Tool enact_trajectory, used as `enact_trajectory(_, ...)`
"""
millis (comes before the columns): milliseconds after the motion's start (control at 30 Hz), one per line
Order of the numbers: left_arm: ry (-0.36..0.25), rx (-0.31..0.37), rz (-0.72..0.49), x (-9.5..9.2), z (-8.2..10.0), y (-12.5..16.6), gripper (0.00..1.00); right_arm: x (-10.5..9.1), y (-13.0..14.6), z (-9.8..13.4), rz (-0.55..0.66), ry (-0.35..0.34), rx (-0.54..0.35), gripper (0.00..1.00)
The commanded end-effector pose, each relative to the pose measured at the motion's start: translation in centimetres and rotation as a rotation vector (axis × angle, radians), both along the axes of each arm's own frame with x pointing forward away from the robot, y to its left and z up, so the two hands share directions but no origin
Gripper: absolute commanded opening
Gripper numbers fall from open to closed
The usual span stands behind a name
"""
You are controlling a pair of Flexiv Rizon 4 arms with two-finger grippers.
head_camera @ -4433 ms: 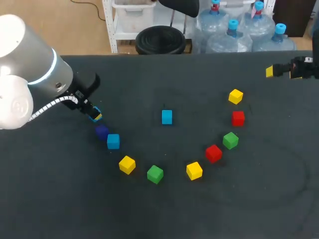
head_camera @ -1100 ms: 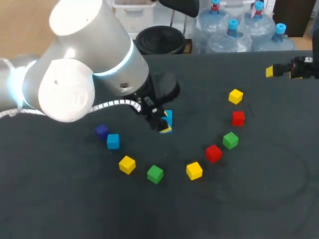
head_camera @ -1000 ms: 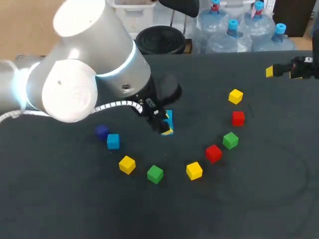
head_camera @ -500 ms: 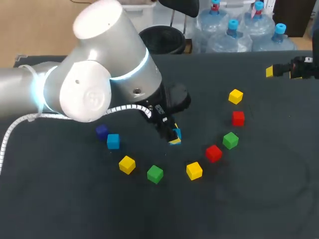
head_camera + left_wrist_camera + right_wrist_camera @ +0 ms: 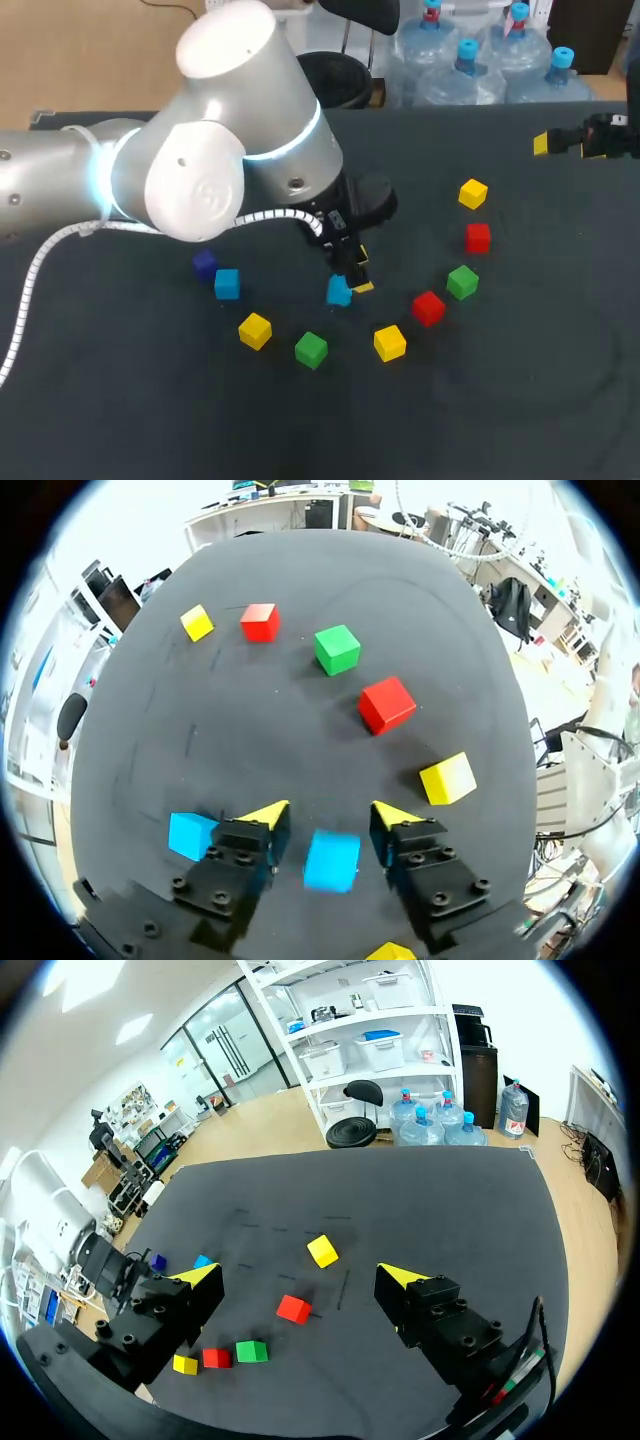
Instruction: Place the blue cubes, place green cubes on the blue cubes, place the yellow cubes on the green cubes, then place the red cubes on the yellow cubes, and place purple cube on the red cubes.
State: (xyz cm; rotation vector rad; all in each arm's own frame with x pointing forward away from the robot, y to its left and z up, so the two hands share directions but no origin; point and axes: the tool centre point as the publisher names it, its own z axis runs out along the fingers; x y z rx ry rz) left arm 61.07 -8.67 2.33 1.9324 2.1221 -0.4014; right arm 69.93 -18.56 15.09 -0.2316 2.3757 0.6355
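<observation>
In the head view our left gripper (image 5: 352,282) hangs low near the middle of the table (image 5: 520,400), fingers parted, a blue cube (image 5: 338,291) just beside its visible yellow tip. The second blue cube (image 5: 227,283) lies well apart, next to the purple cube (image 5: 204,264). Our right gripper (image 5: 545,143) sits at the table's far right edge.

In the left wrist view the blue cube (image 5: 332,860) is between the spread fingers, with dark table showing on either side of it, so neither tip touches it. The second blue cube (image 5: 192,835) is just outside one finger.

In the right wrist view our right gripper (image 5: 300,1278) is spread wide and grips nothing; a yellow cube (image 5: 322,1251) and a red cube (image 5: 294,1309) lie ahead.
</observation>
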Motion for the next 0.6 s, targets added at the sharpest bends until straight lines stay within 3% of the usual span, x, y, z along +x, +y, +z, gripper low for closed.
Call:
enact_trajectory(33, 0.0, 0.0, 0.003, 0.2, 0.0, 0.0, 0.63, 0.0, 0.1, 0.0, -0.002, 0.0, -0.002, 1.0)
enact_trajectory(167, -0.012, -0.005, 0.017, 0.4, 0.5, 0.3, 0.88, 0.0, 0.1, 0.0, -0.002, 0.0, -0.002, 1.0)
enact_trajectory(333, -0.04, -0.004, 0.035, 0.9, 1.5, 0.8, 1.0, 0.0, 0.1, 0.0, -0.002, 0.0, -0.002, 1.0)
enact_trajectory(600, -0.092, 0.023, 0.104, 2.0, 3.5, 2.7, 1.0, 0.0, 0.1, 0.0, -0.002, 0.0, -0.002, 1.0)
